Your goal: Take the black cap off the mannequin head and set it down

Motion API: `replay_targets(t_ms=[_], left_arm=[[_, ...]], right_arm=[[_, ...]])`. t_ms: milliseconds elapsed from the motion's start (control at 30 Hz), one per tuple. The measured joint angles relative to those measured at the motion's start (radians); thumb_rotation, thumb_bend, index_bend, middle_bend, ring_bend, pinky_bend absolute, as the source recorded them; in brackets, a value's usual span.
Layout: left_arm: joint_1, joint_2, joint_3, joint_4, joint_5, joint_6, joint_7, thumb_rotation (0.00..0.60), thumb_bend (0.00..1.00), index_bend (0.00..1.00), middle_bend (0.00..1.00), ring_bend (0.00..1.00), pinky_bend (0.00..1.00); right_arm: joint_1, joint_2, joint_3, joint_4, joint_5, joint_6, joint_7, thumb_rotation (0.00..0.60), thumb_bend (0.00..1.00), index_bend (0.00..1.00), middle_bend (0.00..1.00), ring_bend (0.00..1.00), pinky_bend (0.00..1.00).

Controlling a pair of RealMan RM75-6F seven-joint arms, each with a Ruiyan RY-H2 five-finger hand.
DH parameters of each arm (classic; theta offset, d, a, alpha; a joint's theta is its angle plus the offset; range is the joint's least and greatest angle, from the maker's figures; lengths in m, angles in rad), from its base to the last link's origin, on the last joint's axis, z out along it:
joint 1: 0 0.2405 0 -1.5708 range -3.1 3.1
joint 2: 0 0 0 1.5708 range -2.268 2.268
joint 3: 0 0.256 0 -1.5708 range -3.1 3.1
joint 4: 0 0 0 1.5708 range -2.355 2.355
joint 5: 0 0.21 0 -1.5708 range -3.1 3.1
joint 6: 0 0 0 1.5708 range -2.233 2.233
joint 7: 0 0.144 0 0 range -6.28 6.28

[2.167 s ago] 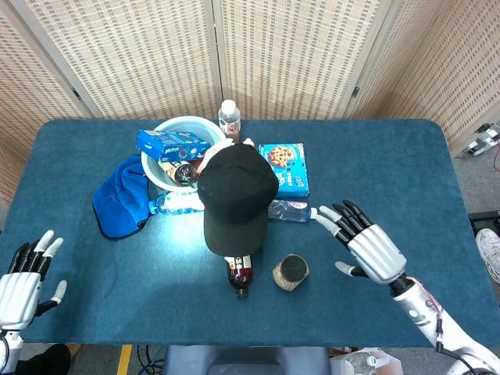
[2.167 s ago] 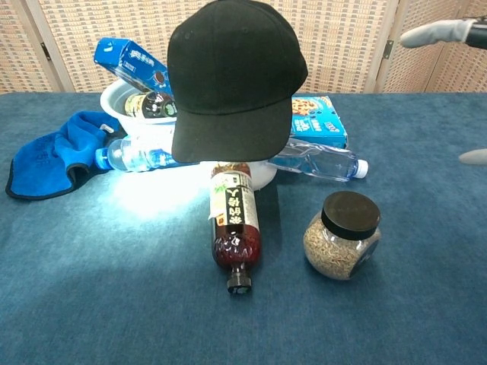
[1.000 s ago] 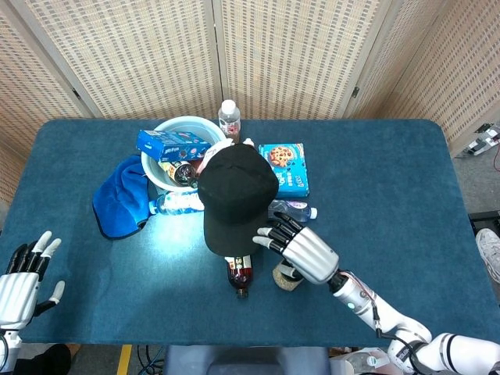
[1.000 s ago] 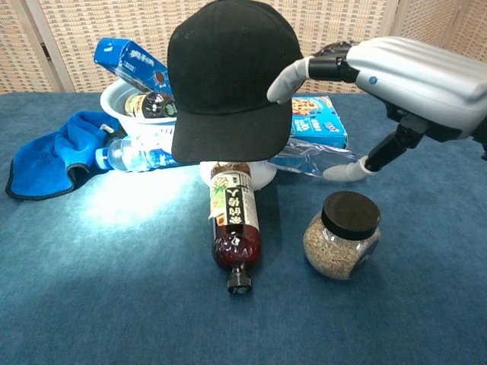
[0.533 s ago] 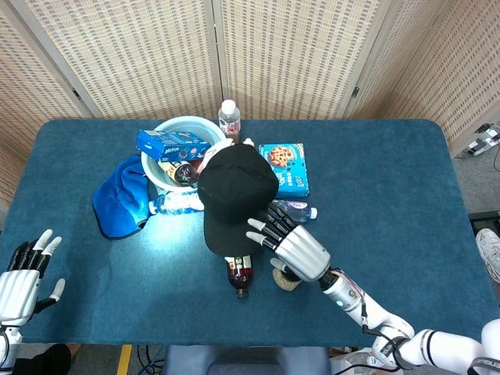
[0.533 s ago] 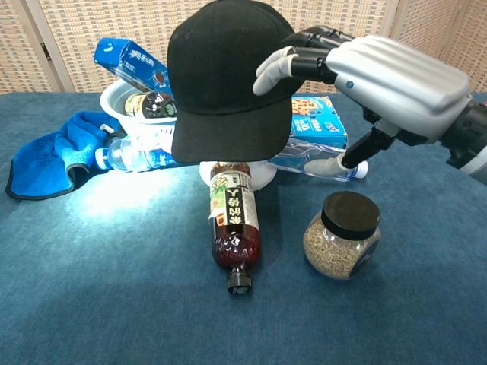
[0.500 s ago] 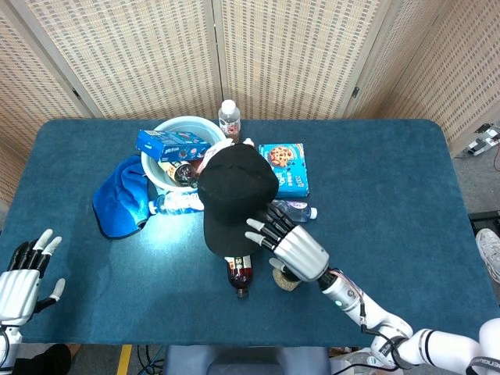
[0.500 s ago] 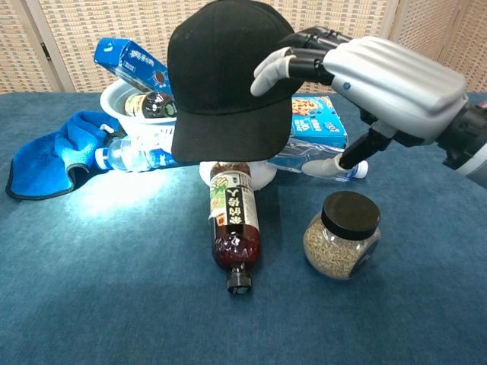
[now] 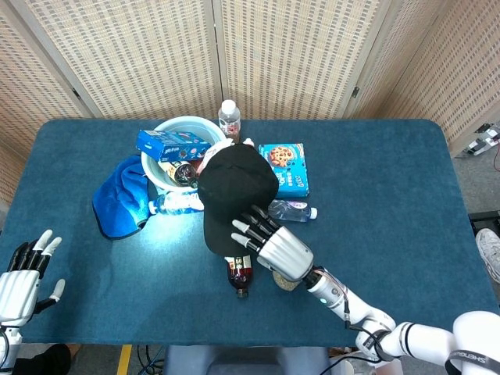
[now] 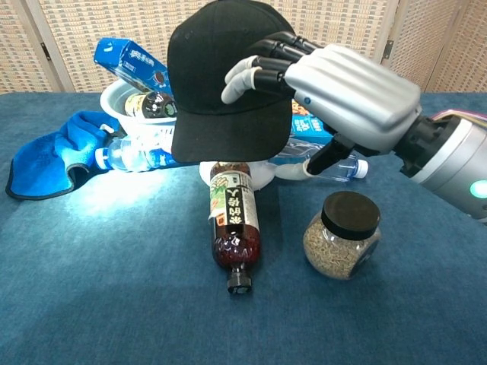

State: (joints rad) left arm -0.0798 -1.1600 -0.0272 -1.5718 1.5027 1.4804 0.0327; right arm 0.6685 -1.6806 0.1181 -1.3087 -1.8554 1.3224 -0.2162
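The black cap (image 9: pixel 232 190) (image 10: pixel 221 72) sits on the mannequin head, which it almost wholly hides; a bit of the white base (image 10: pixel 262 173) shows under the brim. My right hand (image 9: pixel 273 244) (image 10: pixel 335 87) reaches over the cap's right side, fingers (image 10: pixel 255 72) spread above the brim and thumb below it near the base. It holds nothing; whether the fingers touch the fabric is unclear. My left hand (image 9: pixel 22 277) lies open at the table's front left corner, far from the cap.
A dark juice bottle (image 10: pixel 234 224) lies in front of the cap, a black-lidded jar of grain (image 10: pixel 340 236) to its right. Behind are a white bowl (image 9: pixel 183 125), blue boxes (image 9: pixel 168 144) (image 9: pixel 285 167), a blue cloth (image 9: pixel 121 195) and clear bottles (image 9: pixel 292 209).
My right hand has swept in from the right side of the table and moved left over the cap's brim. The cap and left hand have stayed put.
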Motion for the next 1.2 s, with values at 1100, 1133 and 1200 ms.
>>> replay_targets(t_ms=[1100,1133,1200], left_arm=[[0.001,0.003,-0.001,-0.001,0.000,0.005,-0.001,0.600,0.37,0.04,0.00,0.00,0.00],[0.001,0.004,-0.001,-0.001,0.000,0.005,-0.001,0.600,0.37,0.04,0.00,0.00,0.00],[0.002,0.004,-0.001,-0.002,-0.001,0.006,-0.001,0.600,0.38,0.04,0.00,0.00,0.00]], right_arm=[[0.084,-0.142,0.018,0.213,0.016,0.107,0.075,0.600,0.44,0.46,0.26,0.07,0.00],[0.087,-0.144,0.020,0.215,0.016,0.113,0.080,0.600,0.45,0.49,0.27,0.08,0.00],[0.091,-0.146,0.023,0.219,0.016,0.122,0.086,0.600,0.45,0.55,0.29,0.09,0.00]])
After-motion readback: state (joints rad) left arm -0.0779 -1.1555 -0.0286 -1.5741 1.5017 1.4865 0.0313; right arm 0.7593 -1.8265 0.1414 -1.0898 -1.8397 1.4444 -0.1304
